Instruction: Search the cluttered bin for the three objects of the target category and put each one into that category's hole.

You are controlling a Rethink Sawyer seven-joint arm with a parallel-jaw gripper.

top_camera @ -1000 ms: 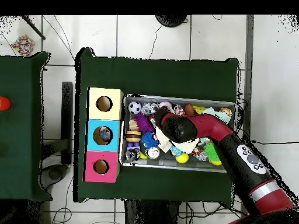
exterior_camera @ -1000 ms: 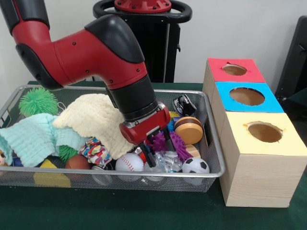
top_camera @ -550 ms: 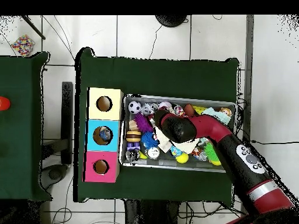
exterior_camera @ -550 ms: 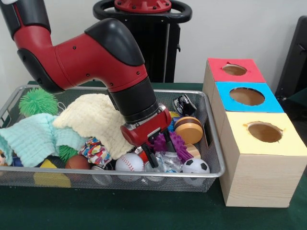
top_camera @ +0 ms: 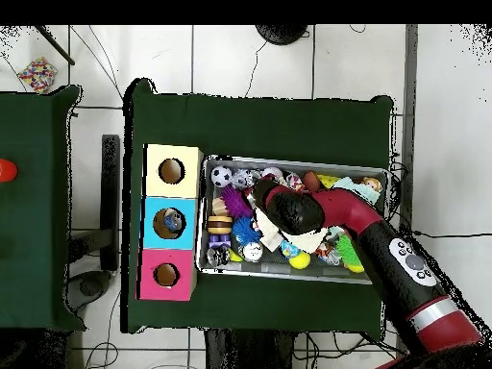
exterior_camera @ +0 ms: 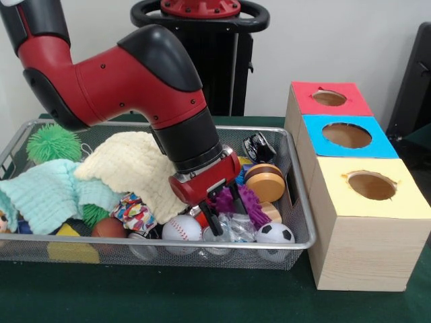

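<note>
The red and black arm reached down into the wire mesh bin, its gripper lowered among the toys near the bin's near right corner. Its 2 dark fingers were spread, straddling a crinkled clear plastic piece without closing on anything I could make out. A purple spiky rubber toy lay just right of the gripper, touching it or nearly so. On the near side sat a white baseball to the left and a small black-and-white soccer ball to the right. 2 stacked round wooden discs rested farther back, against the bin's right wall. A cream knitted cloth and a pale mint cloth covered the left half, with a green spiky ball at the far left. Right of the bin stood 3 wooden boxes, each with 1 round hole: yellow-topped nearest, blue-topped in the middle, red-topped farthest.
</note>
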